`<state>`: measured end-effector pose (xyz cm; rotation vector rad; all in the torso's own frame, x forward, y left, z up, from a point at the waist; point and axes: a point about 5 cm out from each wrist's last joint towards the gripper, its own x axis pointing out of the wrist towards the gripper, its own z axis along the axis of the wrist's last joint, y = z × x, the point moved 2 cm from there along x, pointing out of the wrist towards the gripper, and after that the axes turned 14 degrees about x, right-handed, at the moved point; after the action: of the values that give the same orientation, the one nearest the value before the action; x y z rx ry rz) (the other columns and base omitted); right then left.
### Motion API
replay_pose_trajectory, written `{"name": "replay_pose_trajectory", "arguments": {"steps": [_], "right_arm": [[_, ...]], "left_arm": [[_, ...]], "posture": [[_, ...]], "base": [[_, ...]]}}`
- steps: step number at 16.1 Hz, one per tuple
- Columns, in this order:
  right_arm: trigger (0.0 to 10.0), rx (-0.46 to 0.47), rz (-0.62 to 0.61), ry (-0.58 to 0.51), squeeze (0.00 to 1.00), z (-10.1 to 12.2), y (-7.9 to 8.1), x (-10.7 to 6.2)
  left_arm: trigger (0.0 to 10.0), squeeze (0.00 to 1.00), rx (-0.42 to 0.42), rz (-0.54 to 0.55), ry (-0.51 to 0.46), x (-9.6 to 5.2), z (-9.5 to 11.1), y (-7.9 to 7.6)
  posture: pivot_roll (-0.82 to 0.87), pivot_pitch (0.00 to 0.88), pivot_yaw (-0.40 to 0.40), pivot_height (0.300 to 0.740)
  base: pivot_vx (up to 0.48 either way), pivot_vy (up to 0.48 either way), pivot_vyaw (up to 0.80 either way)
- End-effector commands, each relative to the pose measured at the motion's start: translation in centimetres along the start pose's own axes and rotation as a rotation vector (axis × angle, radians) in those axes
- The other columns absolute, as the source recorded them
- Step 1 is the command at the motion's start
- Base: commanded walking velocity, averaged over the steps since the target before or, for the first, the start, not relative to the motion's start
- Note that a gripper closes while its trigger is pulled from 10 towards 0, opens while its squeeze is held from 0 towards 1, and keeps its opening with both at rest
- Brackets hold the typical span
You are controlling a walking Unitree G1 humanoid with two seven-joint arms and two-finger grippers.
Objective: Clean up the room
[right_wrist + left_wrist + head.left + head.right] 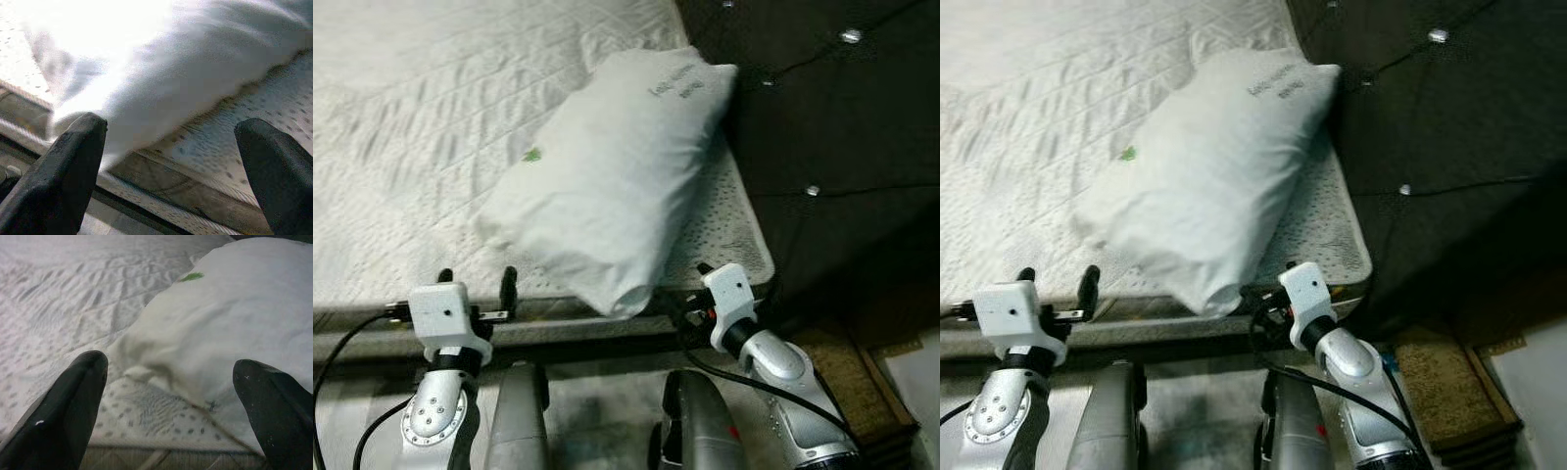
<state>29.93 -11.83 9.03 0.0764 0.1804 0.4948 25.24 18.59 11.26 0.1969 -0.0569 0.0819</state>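
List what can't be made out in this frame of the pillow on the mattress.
- Print on the pillow: too small and blurred in the eye views to read.
- Pillow's near end, right wrist view: washed out by glare.
- Mattress: cut off by the eye views' top and left edges.

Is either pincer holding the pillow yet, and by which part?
Nothing is held. The left pincer and right pincer are both open at the mattress edge, short of the pillow.

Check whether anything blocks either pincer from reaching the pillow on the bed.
Nothing visible does. The pillow lies on the mattress, one end overhanging the near edge; the open left pincer and open right pincer flank it.
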Motion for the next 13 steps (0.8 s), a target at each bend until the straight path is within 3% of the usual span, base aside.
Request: {"name": "replay_pose_trajectory", "arguments": {"steps": [1,6,8,13], "right_arm": [[10.0,-0.001,-0.012,0.014,0.00,-0.43,-0.49,-0.47],[10.0,-0.002,-0.011,0.013,0.00,-0.42,-0.47,-0.43],[10.0,-0.004,-0.008,0.012,0.00,-0.39,-0.47,-0.44],[10.0,-0.006,-0.002,0.016,0.00,-0.40,-0.39,-0.33]], "left_arm": [[10.0,0.00,-0.011,-0.023,0.012,-0.22,-0.30,-0.66],[10.0,0.00,-0.014,-0.022,0.017,-0.21,-0.39,-0.67],[10.0,0.00,-0.013,-0.018,0.025,-0.18,-0.46,-0.73],[10.0,0.00,-0.005,-0.019,0.033,-0.05,-0.60,-0.76]], "posture": [[0.07,0.258,-0.074,0.583],[0.07,0.263,-0.073,0.583],[0.07,0.264,-0.073,0.583],[0.07,0.261,-0.070,0.583]], "base": [[0.349,0.000,0.00],[0.336,0.000,0.00],[0.000,0.000,0.00],[0.000,0.000,0.80]]}}
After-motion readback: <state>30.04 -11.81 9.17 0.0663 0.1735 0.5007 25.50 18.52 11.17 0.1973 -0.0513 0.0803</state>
